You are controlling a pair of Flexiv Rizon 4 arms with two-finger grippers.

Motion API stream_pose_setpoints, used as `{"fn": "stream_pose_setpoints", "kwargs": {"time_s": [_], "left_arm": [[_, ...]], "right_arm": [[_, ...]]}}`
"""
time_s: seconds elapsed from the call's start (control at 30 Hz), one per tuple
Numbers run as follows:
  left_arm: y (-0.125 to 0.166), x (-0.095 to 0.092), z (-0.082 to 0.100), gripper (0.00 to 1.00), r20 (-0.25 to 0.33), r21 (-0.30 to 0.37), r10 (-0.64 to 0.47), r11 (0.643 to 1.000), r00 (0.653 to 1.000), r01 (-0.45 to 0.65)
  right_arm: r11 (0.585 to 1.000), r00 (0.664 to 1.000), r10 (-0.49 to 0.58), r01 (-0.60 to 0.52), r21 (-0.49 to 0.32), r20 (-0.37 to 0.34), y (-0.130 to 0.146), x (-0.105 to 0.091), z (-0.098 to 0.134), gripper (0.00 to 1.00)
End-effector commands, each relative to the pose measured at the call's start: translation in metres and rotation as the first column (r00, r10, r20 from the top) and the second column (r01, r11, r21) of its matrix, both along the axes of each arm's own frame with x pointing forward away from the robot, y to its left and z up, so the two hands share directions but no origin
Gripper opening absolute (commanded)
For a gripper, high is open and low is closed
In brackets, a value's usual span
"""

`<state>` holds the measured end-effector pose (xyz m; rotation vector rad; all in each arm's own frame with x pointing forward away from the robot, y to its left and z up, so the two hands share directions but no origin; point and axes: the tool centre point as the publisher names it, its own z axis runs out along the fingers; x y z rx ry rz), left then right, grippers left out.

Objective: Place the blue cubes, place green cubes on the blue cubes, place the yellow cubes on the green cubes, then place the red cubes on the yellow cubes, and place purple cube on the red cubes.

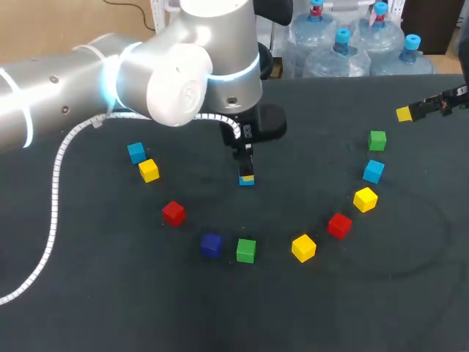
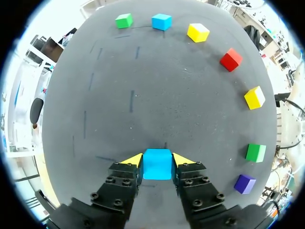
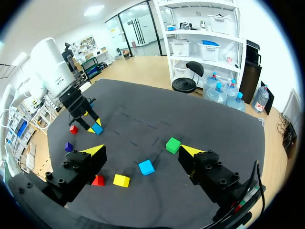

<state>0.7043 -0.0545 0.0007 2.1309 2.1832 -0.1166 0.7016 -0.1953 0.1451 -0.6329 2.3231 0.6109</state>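
Note:
My left gripper (image 1: 246,173) is shut on a blue cube (image 1: 247,180) at the table's middle, low over or on the cloth. In the left wrist view the blue cube (image 2: 157,163) sits squarely between both yellow fingertips (image 2: 134,159). My right gripper (image 1: 407,113) hangs open and empty over the far right. In the right wrist view a blue cube (image 3: 146,167) and a green cube (image 3: 173,144) lie below its spread fingers (image 3: 142,151). On the left of the table are a blue cube (image 1: 136,152), a yellow cube (image 1: 149,170) and a red cube (image 1: 174,213).
An arc of loose cubes runs along the front and right: purple (image 1: 211,244), green (image 1: 246,250), yellow (image 1: 303,247), red (image 1: 339,224), yellow (image 1: 365,199), blue (image 1: 373,171), green (image 1: 377,140). My left arm's white cable (image 1: 55,191) trails over the table's left side.

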Motion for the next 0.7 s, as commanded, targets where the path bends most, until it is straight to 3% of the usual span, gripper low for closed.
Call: {"fn": "stream_pose_setpoints", "kwargs": {"time_s": [0.03, 0.7], "left_arm": [[-0.0014, 0.0027, -0.0001, 0.0, -0.005, 0.004, -0.006, 1.0, 1.0, 0.006], [0.0011, 0.0101, 0.0, 0.0, 0.012, 0.027, -0.027, 0.999, 1.0, 0.026]], "right_arm": [[1.0, 1.0, 0.003, -0.003, 0.003, 0.001, 0.0001, 0.0013, -0.0013, 1.0], [1.0, 1.0, 0.003, -0.003, 0.003, 0.001, 0.0001, 0.0013, -0.0013, 1.0]]}}
